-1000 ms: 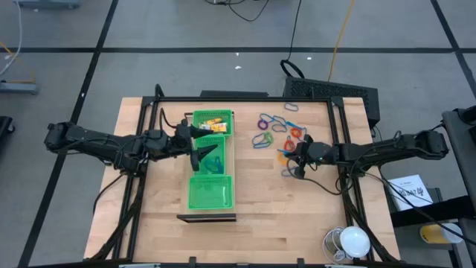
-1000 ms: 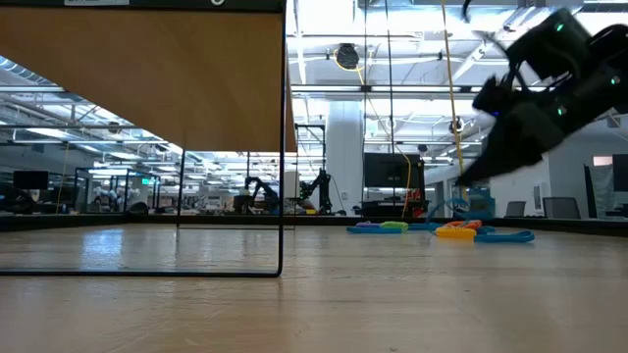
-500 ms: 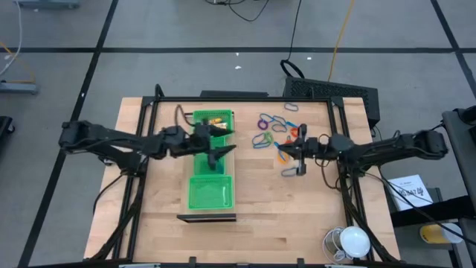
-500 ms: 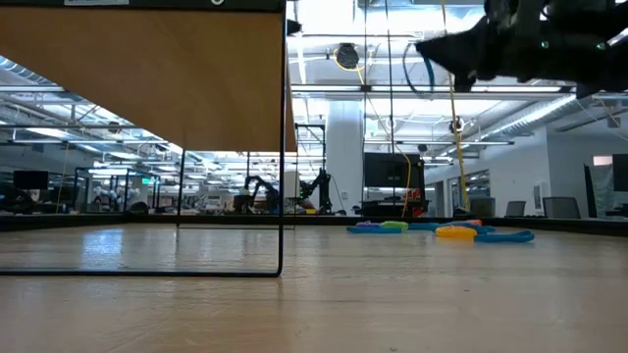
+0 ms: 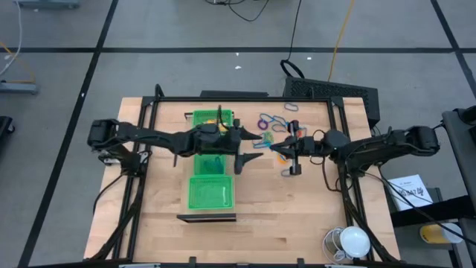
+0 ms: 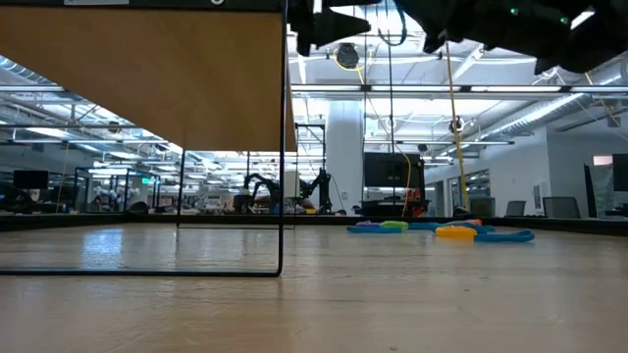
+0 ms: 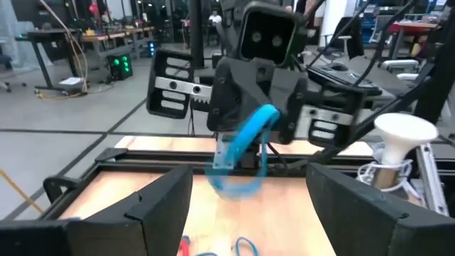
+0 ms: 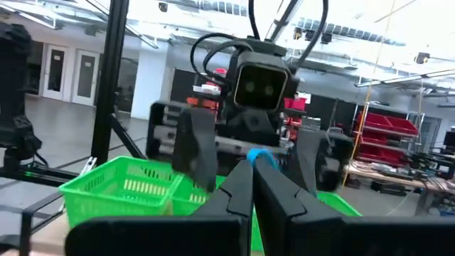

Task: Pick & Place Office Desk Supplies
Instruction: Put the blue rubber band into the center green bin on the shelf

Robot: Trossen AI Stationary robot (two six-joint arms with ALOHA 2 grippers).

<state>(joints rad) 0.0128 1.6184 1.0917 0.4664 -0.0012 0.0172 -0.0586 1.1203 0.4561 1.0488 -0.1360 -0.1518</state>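
Observation:
Several bright loops (image 5: 277, 126) lie loose on the wooden table at the far right, also seen in the low view (image 6: 442, 231). One blue loop (image 7: 242, 160) hangs in the air, with my right gripper (image 5: 277, 149) shut on it. My left gripper (image 5: 251, 152) reaches out past the right side of the long green tray (image 5: 210, 186) and faces the right gripper a short way off. It is open and touches nothing. Small yellow pieces (image 5: 212, 117) lie in the tray's far compartment. My right gripper pinches the blue loop's upper part (image 7: 257, 122) between its two shut fingertips (image 8: 245, 186). The fingers come about level from the table's right side. The rest of the loop (image 7: 238, 185) hangs below them, lifted clear of the table.
A black frame (image 5: 245, 98) runs along the table's far edge and sides. A brown flat shelf (image 6: 142, 74) stands on black wire legs under the tray. A white lamp-like thing (image 5: 349, 242) sits at the near right corner. Bare wood (image 5: 282, 208) lies near the front.
My left gripper has gone across the tray toward the table's right edge, up to the right gripper. My right gripper has risen and tipped from pointing down to about level, lifting the blue loop clear of the table.

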